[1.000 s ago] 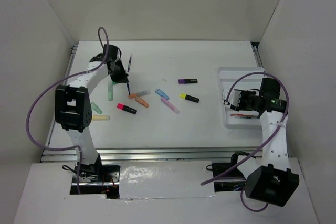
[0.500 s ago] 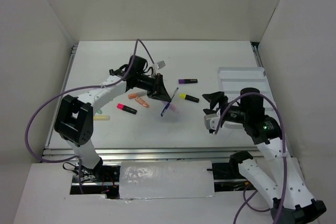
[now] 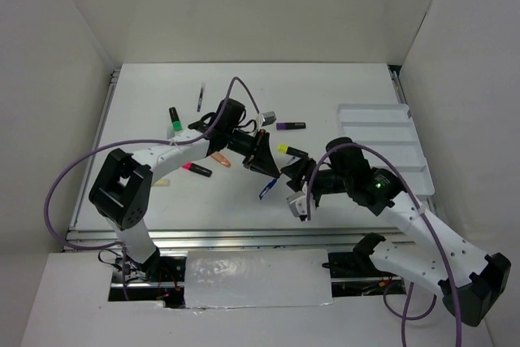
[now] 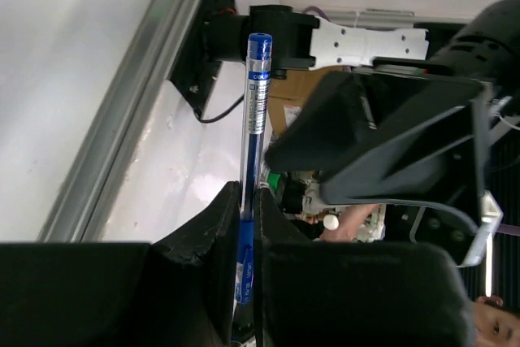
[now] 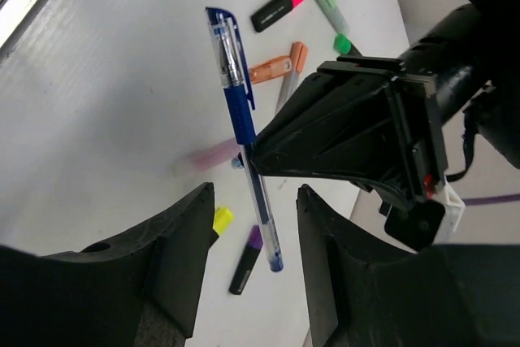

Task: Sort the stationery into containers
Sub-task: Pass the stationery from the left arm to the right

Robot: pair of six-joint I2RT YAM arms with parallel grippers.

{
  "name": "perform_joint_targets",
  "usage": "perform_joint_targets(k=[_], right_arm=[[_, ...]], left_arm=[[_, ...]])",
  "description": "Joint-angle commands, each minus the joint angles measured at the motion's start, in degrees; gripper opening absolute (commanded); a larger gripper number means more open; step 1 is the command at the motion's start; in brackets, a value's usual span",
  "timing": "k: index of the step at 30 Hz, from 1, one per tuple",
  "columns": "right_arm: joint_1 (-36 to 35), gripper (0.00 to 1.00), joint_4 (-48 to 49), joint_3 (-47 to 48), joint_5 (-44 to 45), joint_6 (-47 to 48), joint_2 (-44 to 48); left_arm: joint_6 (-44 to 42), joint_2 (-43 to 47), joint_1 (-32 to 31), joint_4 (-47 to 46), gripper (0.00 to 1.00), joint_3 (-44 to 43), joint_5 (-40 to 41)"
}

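Blue pen (image 5: 240, 119) carried centre, right pincer (image 5: 252, 199) beside

Nothing legible. The blue ballpoint pen with clear plastic barrel (image 4: 253, 119) carries small white print on a blue band just below its cap (left wrist view shows it best), but it's too tiny & blurred to read.

One tray (image 3: 390, 132), one blue pen (image 3: 266, 190), four black highlighters (image 3: 290, 126) (pink, green, yellow, purple caps), one dark pen (image 3: 200, 97)
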State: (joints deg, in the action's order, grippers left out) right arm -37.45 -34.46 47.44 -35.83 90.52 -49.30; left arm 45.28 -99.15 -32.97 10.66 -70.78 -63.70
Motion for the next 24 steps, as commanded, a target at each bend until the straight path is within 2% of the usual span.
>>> perform_joint_targets(k=[1, 15, 18, 21, 22, 24], right_arm=[[-1.13, 0.51, 1.41, -0.68, 3.49, 3.51, -1.06], [0.62, 0.37, 4.22, -1.03, 7.0, 2.91, -5.11], [0.98, 0.31, 4.93, -1.3, 7.36, 3.0, -5.45], [1.33, 0.19, 4.14, -0.86, 7.62, 2.73, -5.28], [1.68, 0.12, 3.96, -0.86, 7.53, 2.82, -5.11], [2.64, 0.04, 3.26, -1.3, 7.8, 2.99, -3.97]], left_arm=[[3.76, 0.01, -0.6, -5.02, 0.0, 0.03, -4.32], [6.05, 0.89, -1.22, -7.75, 0.0, 1.35, -5.73], [6.4, 1.16, -1.66, -8.28, 0.0, 1.96, -5.82], [6.49, 1.59, -1.57, -8.72, 0.02, 2.49, -5.64], [6.14, 1.77, -1.48, -8.81, 0.12, 2.58, -5.64], [2.48, 2.21, -1.39, -6.1, 0.75, 1.88, -3.54]])
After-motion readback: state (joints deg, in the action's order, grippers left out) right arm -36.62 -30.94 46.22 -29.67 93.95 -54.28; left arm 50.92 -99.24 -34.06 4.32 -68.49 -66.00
